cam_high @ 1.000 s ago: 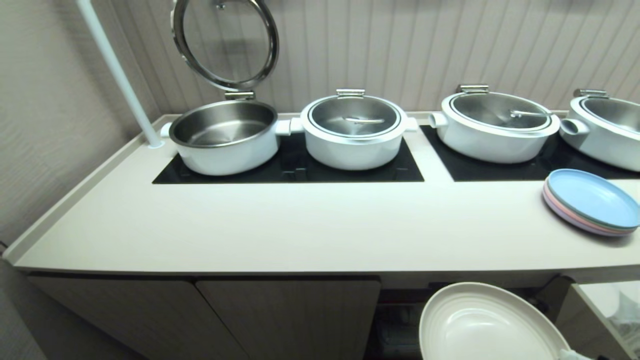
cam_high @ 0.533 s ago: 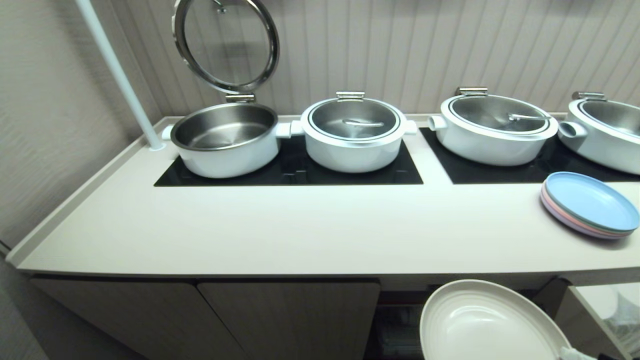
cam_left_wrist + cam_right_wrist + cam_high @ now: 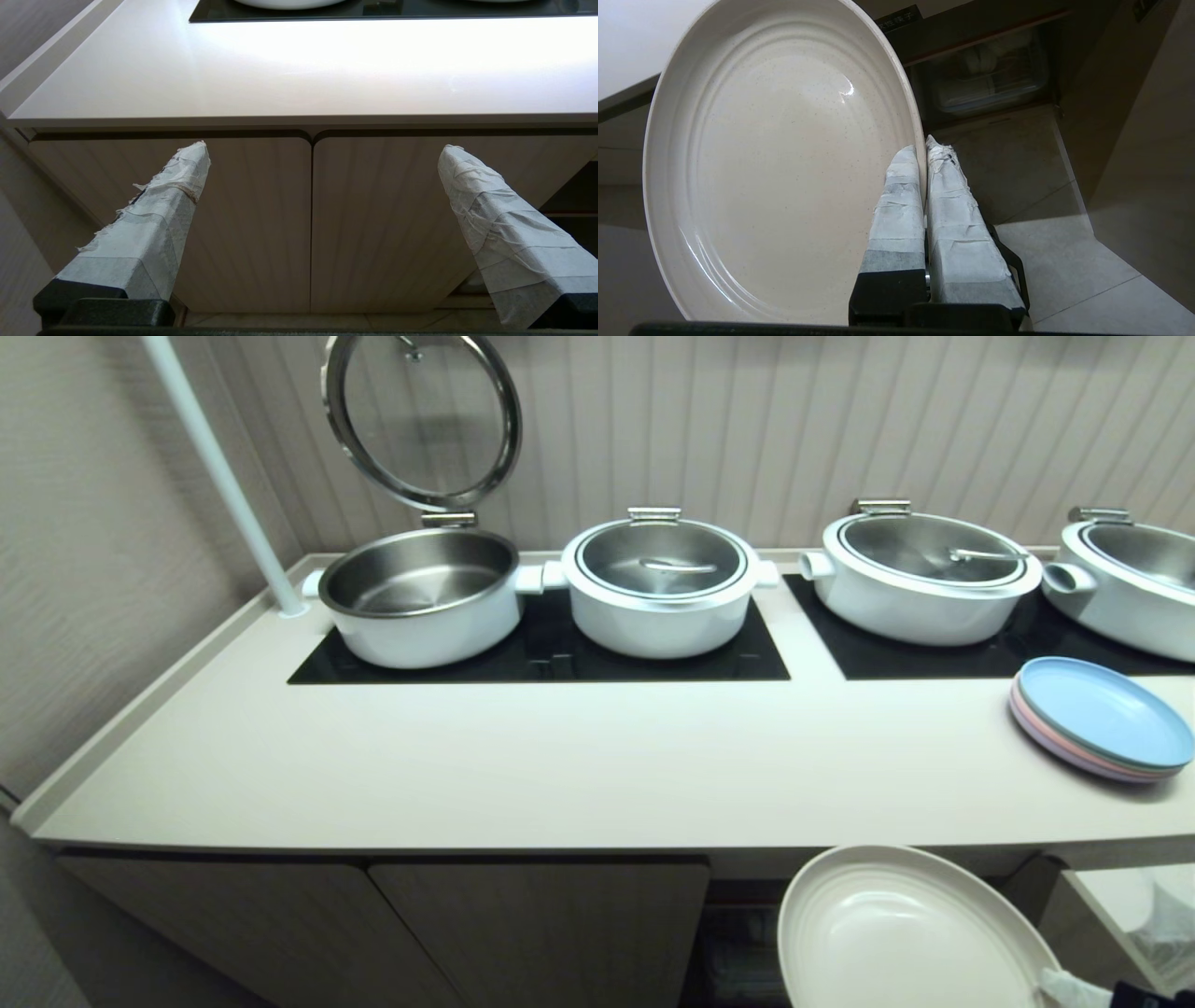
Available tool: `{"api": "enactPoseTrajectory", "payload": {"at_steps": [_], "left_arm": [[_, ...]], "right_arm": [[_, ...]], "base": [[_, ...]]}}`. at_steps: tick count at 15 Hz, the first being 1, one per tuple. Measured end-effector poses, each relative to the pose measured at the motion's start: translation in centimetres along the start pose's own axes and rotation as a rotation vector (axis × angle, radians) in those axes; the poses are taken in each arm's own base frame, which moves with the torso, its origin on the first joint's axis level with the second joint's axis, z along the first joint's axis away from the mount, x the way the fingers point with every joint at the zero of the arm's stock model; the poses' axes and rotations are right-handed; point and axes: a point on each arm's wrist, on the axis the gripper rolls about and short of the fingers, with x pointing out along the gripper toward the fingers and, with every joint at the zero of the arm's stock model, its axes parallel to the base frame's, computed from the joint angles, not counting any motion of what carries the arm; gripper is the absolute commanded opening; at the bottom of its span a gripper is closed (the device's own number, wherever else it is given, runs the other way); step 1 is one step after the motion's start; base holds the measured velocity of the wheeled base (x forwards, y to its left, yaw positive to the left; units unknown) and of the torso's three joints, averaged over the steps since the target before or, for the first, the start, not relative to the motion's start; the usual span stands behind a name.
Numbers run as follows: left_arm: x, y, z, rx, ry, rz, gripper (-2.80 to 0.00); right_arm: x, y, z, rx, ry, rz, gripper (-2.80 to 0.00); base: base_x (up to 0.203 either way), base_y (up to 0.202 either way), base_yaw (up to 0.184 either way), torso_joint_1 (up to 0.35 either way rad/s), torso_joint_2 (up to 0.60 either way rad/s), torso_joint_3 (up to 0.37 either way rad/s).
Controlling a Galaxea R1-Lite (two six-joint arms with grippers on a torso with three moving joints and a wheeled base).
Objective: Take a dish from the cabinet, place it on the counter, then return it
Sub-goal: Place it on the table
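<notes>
Right claw [image 3: 924, 144]: clenched on the rim of the dish [image 3: 775, 158], 1 taped finger on the inner face, 1 behind the rim.
Dish: cream-white, tilted, held in the air below the front edge of the surface [image 3: 560, 775], in front of the open part of the cabinet [image 3: 532, 924]; touches neither.
Left claw [image 3: 322, 154]: released, taped fingers [image 3: 168, 210] spread wide with nothing between them, hanging low before 2 closed cabinet doors.
Cabinet: 2 doors at left shut; the bay to their right stands open, dark inside, with a clear container [image 3: 994, 70] on its shelf and a small black label [image 3: 899, 18] above.
Surface: 4 white pots on 2 black cooktop panels [image 3: 653, 663] along the back.
Pots: leftmost pot [image 3: 420, 593] has its glass lid [image 3: 420, 415] hinged upright; the other 3 are lidded.
Pastel plates [image 3: 1102, 719]: stacked at the right end of the surface, blue on top, well apart from the dish.
White pole [image 3: 219, 471]: rises from the back left corner.
</notes>
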Motion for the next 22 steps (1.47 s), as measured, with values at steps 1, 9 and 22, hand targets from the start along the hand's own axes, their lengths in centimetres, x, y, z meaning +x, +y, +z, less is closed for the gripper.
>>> {"api": "enactPoseTrajectory", "payload": {"at_steps": [1,9,22], "left_arm": [[0.0,0.0,0.0,0.000,0.000,0.000,0.00],[0.0,0.0,0.0,0.000,0.000,0.001,0.00],[0.0,0.0,0.0,0.000,0.000,0.000,0.00]], "right_arm": [[0.0,0.1,0.0,-0.002,0.001,0.003,-2.80],[0.3,1.3,1.5,0.001,-0.014,0.026,-2.80],[2.2,3.8,4.2,0.006,-0.013,0.024,-2.80]], "base": [[0.000,0.000,0.000,0.000,0.00,0.000],[0.000,0.000,0.000,0.000,0.00,0.000],[0.000,0.000,0.000,0.000,0.00,0.000]]}}
